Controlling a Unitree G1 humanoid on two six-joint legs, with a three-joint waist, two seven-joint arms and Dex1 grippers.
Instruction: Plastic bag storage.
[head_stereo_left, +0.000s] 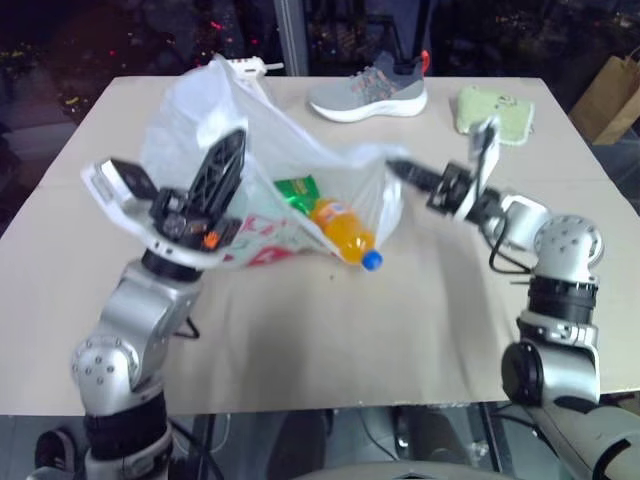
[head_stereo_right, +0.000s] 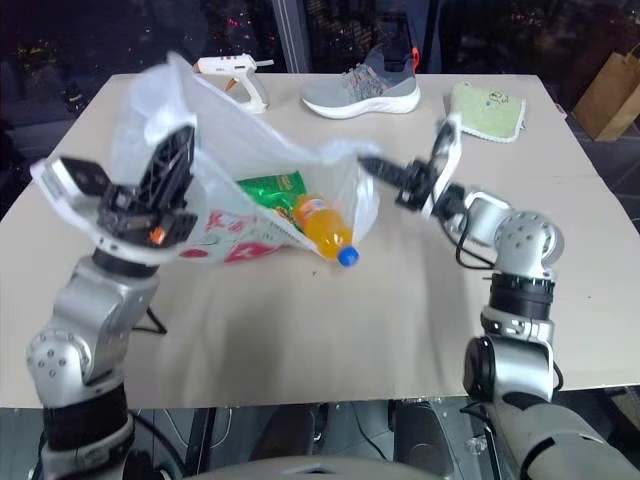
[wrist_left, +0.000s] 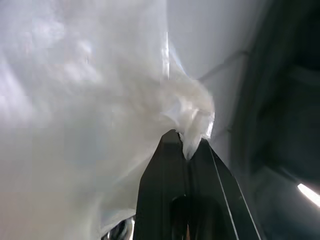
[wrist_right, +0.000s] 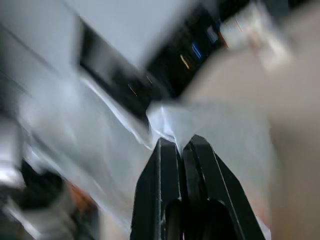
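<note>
The plastic bag (head_stereo_left: 250, 130) is a thin translucent white carrier bag with red print, stretched above the table between both arms. My left gripper (head_stereo_left: 232, 145) is shut on the bag's left edge; in the left wrist view a pinch of film (wrist_left: 192, 125) sticks out between its fingers. My right gripper (head_stereo_left: 392, 165) is shut on the bag's right edge, seen in the right wrist view as film (wrist_right: 172, 122) at its fingertips (wrist_right: 197, 142). An orange drink bottle (head_stereo_left: 345, 232) with a blue cap and a green packet (head_stereo_left: 297, 190) lie in the bag's lower part.
On the beige table (head_stereo_left: 330, 340), at the far edge, lie a grey sneaker (head_stereo_left: 370, 95), a green cloth (head_stereo_left: 495, 112) and a white glue gun (head_stereo_right: 232, 70). A brown paper bag (head_stereo_left: 612, 98) stands beyond the table's right corner.
</note>
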